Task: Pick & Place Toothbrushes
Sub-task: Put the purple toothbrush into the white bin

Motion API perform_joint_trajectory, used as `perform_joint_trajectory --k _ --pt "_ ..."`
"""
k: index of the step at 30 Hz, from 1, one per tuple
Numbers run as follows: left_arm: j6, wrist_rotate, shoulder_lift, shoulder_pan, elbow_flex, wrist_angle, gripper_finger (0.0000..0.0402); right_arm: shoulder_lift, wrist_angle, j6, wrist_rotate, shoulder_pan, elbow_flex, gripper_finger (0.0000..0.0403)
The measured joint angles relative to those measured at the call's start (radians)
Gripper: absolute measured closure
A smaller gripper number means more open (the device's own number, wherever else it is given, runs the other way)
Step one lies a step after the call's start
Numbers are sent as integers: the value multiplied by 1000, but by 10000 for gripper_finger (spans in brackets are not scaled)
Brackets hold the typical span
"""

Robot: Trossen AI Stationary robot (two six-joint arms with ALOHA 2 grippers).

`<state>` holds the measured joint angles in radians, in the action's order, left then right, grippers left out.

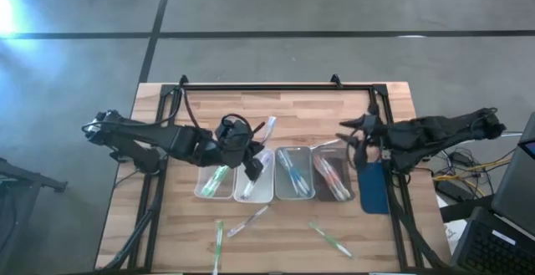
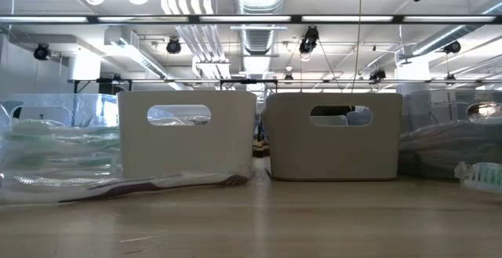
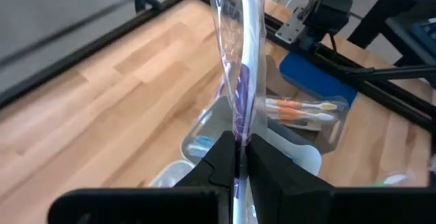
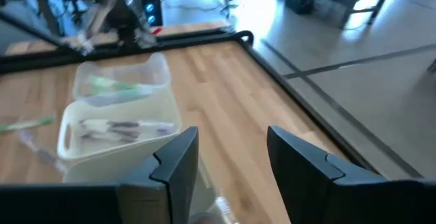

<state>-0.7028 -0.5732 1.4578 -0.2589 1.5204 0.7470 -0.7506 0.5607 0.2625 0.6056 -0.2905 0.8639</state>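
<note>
Purple-accented toothbrush (image 3: 240, 81) pinched in the left gripper (image 3: 240, 157), lifted over the trays (image 1: 255, 185).

Clamped tight near one end; long axis running straight out past the fingertips, clear wrapper, purple streak. Second tray from the left directly below. Right gripper (image 4: 228, 157) moving, partly open, empty, farther off.

Four trays (image 1: 276, 175) block mid-frame; my path lies open over bare table (image 1: 276, 99) in the upper centre.
</note>
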Motion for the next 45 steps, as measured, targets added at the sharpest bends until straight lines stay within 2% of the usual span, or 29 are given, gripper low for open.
perform_joint_trajectory --k 10,15,21,32,40,45 --pt "-146 94 64 52 0 50 377 111 40 -63 -6 85 0 255" --pt "-176 184 130 63 -2 99 378 110 112 -45 -7 89 0 266" --pt "-222 205 183 60 -2 143 378 100 183 16 -7 89 0 280" --pt "-268 301 272 50 -9 148 376 94 193 44 -15 89 0 305" --pt "-321 317 271 40 -79 150 375 95 219 45 -15 89 0 328" --pt "-357 384 271 39 -140 97 375 94 224 45 -15 89 0 339"
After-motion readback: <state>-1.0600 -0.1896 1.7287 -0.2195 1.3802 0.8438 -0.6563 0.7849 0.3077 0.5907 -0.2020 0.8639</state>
